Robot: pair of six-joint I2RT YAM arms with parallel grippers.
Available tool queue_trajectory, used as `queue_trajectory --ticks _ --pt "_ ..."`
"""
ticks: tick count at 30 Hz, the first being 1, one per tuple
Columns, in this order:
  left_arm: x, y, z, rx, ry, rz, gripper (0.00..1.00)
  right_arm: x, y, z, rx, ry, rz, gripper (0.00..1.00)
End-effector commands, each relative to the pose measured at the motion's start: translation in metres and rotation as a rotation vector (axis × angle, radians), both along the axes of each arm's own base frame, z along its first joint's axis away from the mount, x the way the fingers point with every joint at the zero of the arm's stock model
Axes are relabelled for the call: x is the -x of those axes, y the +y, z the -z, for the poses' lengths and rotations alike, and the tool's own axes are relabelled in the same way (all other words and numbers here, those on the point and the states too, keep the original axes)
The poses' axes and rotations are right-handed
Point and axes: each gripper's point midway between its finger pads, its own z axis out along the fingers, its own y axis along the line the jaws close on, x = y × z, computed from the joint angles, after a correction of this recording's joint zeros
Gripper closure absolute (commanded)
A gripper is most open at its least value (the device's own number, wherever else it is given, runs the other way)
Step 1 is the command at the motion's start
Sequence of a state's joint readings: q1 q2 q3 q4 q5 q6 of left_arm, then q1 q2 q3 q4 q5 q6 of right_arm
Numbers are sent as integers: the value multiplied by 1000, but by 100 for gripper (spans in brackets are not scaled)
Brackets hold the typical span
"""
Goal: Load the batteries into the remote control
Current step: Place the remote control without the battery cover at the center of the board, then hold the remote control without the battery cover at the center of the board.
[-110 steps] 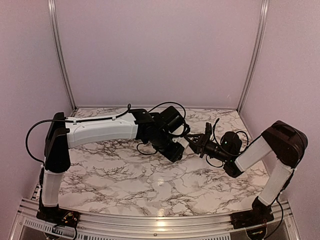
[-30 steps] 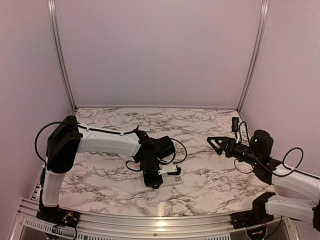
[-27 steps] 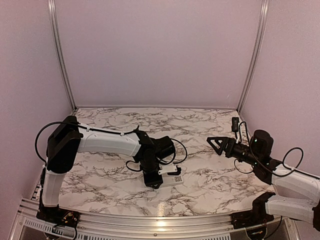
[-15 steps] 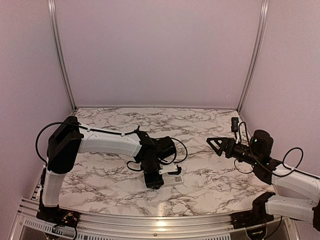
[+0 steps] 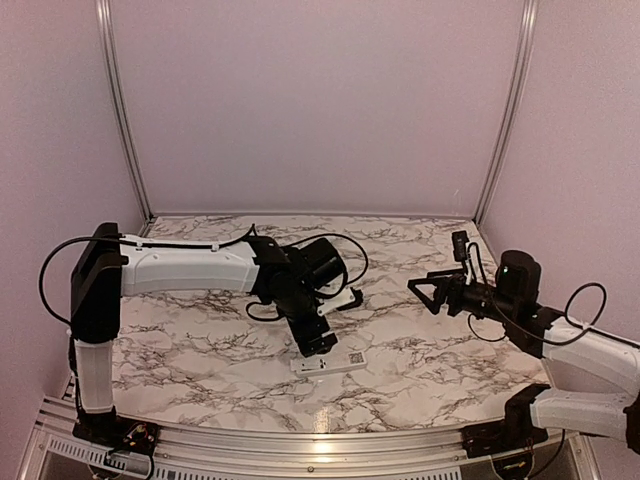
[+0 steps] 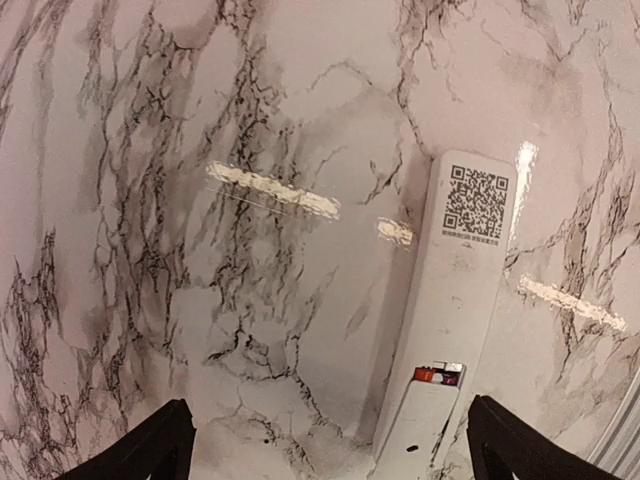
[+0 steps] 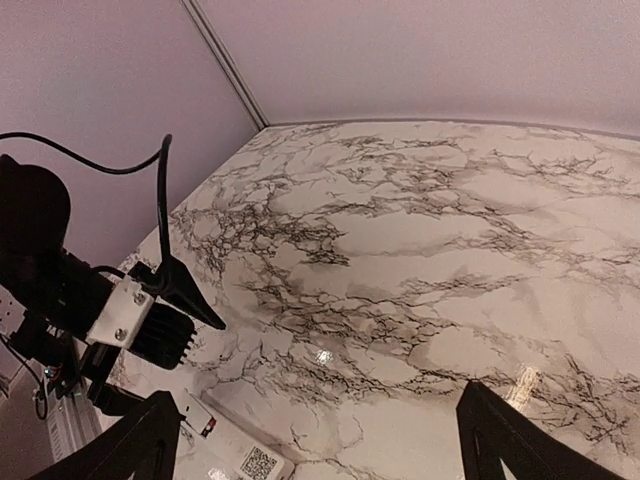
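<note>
The remote control (image 6: 462,270) is lying flat on the surface (image 5: 200,340), close to the front edge and about midway along it, with its length running roughly parallel to that edge. Its back is facing up, with a QR mark (image 6: 477,202) at the end pointing toward the right edge. A narrow slot (image 6: 440,366) across the back is showing an orange bit and a black bit side by side, apparently the batteries (image 6: 438,375). No more of them can be made out.

The left tool (image 6: 328,425) is hanging just over the remote's left half, its fingers standing wide apart and gripping nothing. The remote is lying below them, nearer one finger than the other. Whether that finger is touching the casing cannot be told.

The right tool (image 5: 416,289) is hovering above the surface near the right edge, well apart from the remote. Its fingers are likewise spread, holding nothing and pointing toward the middle.

Open marble is lying between the remote and the right tool, and is stretching from the remote to the back edge. Only a narrow strip is separating the remote from the front edge, where an aluminium rail (image 5: 300,445) is running. The left arm (image 5: 190,268) is reaching over the left half.

The surface is white with dark veining and is glinting with lamp reflections. Pale lilac walls (image 5: 320,100) are closing in the back and both sides, with aluminium posts (image 5: 118,110) standing at the back corners.
</note>
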State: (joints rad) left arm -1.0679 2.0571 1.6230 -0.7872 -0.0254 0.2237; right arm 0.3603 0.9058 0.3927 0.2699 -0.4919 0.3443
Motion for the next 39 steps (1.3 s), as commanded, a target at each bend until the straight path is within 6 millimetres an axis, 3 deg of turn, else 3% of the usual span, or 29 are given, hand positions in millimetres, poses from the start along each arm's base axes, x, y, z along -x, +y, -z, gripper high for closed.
queue_trajectory --ticks 1,7,12,15,20,29,33,39 --pt "-43 6 -74 227 -85 -184 1 2 10 4 59 -15 -89 7" --pt "-88 53 -118 440 -88 -468 1 9 44 22 167 -14 -193 13" --pt "-106 93 -147 641 -104 -655 1 13 77 33 254 -18 -296 17" --pt "-108 112 -144 672 -48 -736 1 19 95 42 302 -17 -363 18" --pt "-91 115 -133 740 41 -712 1 27 116 68 395 8 -462 21" --pt "-79 120 -112 746 91 -719 1 62 144 123 575 63 -631 23" --pt "-77 127 -92 706 112 -770 1 62 147 147 658 82 -653 26" --pt "-64 121 -79 750 190 -749 3 57 153 156 709 70 -670 26"
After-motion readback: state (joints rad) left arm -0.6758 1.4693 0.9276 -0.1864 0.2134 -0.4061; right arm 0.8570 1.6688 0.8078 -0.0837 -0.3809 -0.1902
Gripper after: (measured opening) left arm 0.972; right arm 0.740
